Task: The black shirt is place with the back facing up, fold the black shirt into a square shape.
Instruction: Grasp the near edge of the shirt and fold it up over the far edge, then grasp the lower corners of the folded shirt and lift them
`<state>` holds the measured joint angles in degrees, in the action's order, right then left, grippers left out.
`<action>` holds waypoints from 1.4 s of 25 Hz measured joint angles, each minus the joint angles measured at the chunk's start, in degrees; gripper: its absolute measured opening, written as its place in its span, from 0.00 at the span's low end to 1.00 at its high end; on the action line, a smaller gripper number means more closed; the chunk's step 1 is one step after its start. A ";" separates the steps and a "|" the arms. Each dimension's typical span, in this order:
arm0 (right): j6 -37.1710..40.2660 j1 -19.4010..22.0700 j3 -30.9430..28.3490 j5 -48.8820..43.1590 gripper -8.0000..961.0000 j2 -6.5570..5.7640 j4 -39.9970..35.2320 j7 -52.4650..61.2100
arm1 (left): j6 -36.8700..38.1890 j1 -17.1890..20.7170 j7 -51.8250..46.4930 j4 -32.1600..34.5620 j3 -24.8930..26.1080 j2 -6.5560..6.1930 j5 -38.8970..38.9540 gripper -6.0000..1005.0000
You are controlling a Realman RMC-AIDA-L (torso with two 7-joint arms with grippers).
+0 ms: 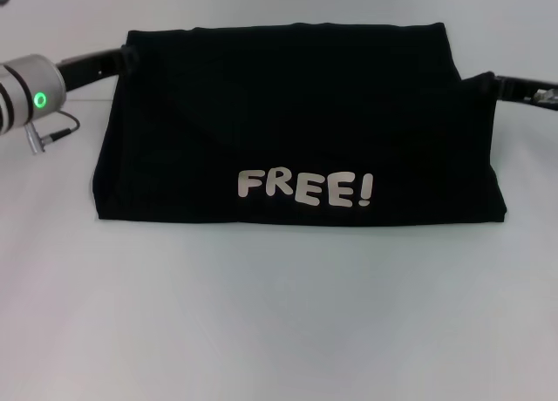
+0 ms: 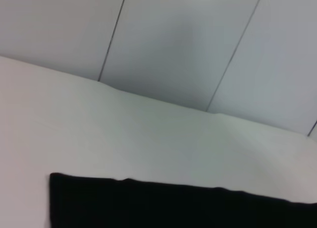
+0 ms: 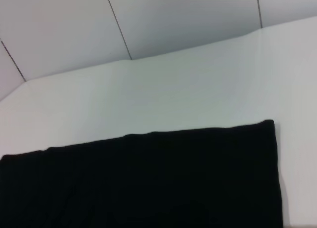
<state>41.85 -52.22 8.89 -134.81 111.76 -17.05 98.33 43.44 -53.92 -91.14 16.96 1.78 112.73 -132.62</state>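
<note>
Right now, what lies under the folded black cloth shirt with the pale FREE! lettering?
The black shirt lies on the plain white table, which shows around it. Both arms reach in to its side edges near the far corners; their grippers show at the cloth's edges. Anything else beneath cannot be seen.

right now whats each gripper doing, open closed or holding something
Left gripper: at the far left corner of the black shirt; cannot be told.
Right gripper: at the shirt's far right edge; closed, holding the cloth.
</note>
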 joint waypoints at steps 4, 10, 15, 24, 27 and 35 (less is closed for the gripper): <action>-2.10 -0.01 0.93 0.00 0.06 0.81 1.03 0.33 | -4.22 -0.02 4.14 -0.12 -0.18 2.13 0.75 0.02; -1.88 0.09 3.50 0.00 0.11 1.65 0.85 1.34 | -11.07 -0.59 9.32 -0.24 -0.40 4.25 1.16 0.07; -2.63 0.55 4.82 -0.02 0.20 1.70 -0.12 2.68 | -17.49 -0.74 9.29 -0.60 -0.25 4.25 1.16 0.19; 3.19 2.62 5.04 1.50 0.54 1.87 -6.15 4.04 | -15.84 1.86 7.82 0.01 -0.18 3.82 3.43 0.52; 6.73 3.20 5.06 1.58 0.60 1.49 -7.31 4.45 | -11.81 3.28 4.94 1.08 -0.48 3.97 3.20 0.64; 23.12 6.59 6.49 1.68 0.60 -0.33 -10.88 6.87 | 13.84 12.22 -8.71 11.69 -6.96 4.65 2.63 0.66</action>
<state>64.97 -45.64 15.38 -133.13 111.42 -27.93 105.20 57.27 -41.70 -99.85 28.64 -5.18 117.38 -130.00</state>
